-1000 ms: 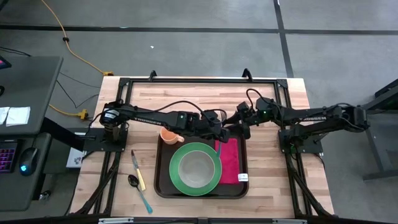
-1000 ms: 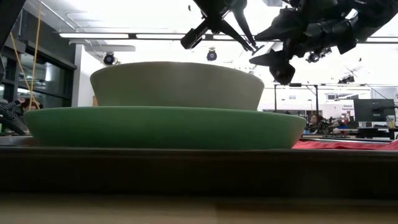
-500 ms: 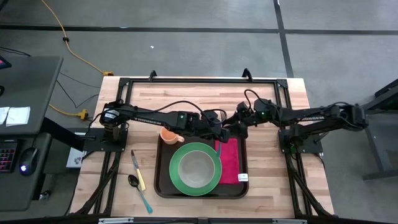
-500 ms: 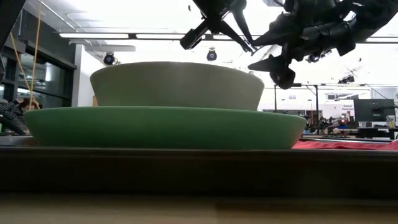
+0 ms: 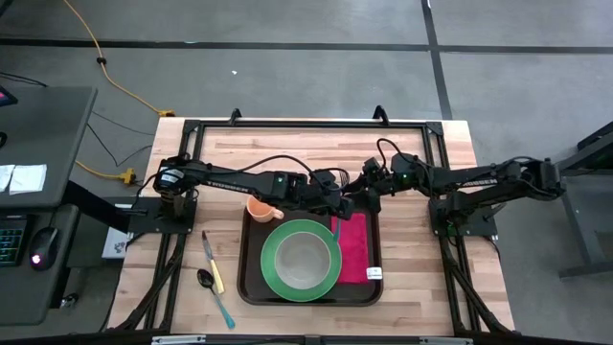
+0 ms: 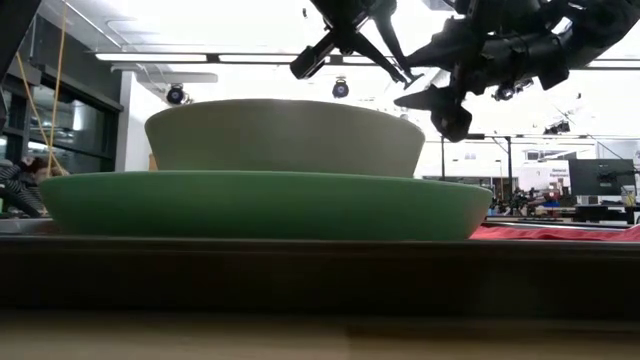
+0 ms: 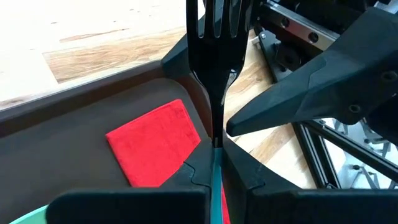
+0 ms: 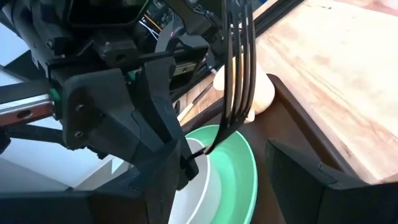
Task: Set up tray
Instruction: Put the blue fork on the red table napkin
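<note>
Table [image 5: 402, 287]: pale wooden top with a dark metal frame along its far edge and both arm bases mounted at its sides.
Tray [image 5: 252, 287]: dark brown, rounded corners and raised rim, lying flat on the near middle of the table; in the low view its rim [image 6: 320, 265] runs as a dark band across the picture.
Green plate [image 5: 273, 273]: round, lying in the tray's left and middle part, its right edge just beside the napkin.
Bowl [image 5: 302, 259]: pale, standing upright in the middle of the green plate; in the low view [image 6: 285, 135] it rises above the plate's rim.
Red napkin [image 5: 356, 247]: flat in the right part of the tray, also seen in the left wrist view [image 7: 155, 146].
Orange cup [image 5: 260, 209]: in the tray's far left corner, just beside the green plate.
Left end effector [image 5: 337, 204]: reaching in over the far edge of the tray, above the napkin's far end; its fingers are clamped on the handle of a dark fork [image 7: 216, 56], which stands up with its tines pointing away from the wrist.
Right end effector [image 5: 368, 200]: just beside the left one, over the tray's far right corner; its fingers stand spread apart on either side of the fork's tines [image 8: 238, 62], holding nothing.
Knife [image 5: 212, 262]: yellow handle, lying on the table left of the tray.
Spoon [image 5: 213, 290]: dark bowl and teal handle, lying on the table near the knife, left of the tray.
</note>
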